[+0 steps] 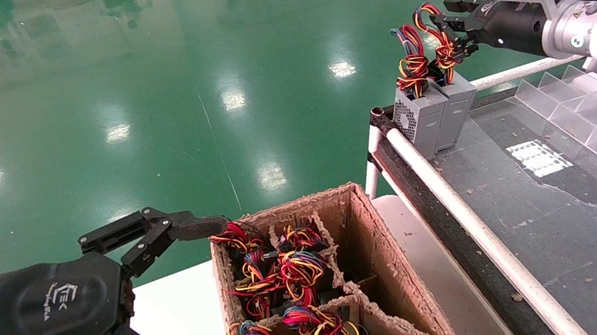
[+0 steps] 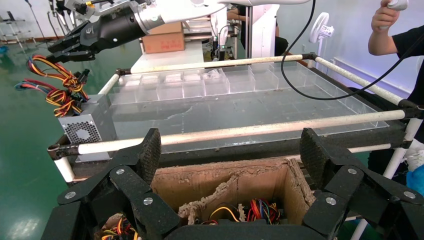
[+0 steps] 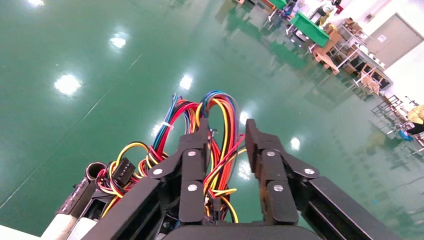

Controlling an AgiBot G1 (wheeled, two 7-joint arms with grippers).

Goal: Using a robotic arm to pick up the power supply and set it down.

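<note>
Two grey power supplies stand upright side by side at the far corner of the dark table (image 1: pixel 556 227). My right gripper (image 1: pixel 452 29) is up at the red, yellow and orange wire bundle (image 1: pixel 443 53) on top of the nearer power supply (image 1: pixel 456 105). In the right wrist view its jaws (image 3: pixel 227 135) stand apart, with the wire loop (image 3: pixel 220 107) passing between them and a gap on one side. The other power supply (image 1: pixel 418 116) shows its perforated vent. My left gripper (image 1: pixel 227 284) hangs wide open beside the carton, holding nothing.
A torn cardboard carton (image 1: pixel 378 260) with dividers holds several more wired units (image 1: pixel 299 270) on a white stand. White rails (image 1: pixel 450 194) edge the table, and clear plastic bins (image 1: pixel 581 104) line its right side. A person (image 2: pixel 400 30) stands beyond the table. Green floor lies beyond.
</note>
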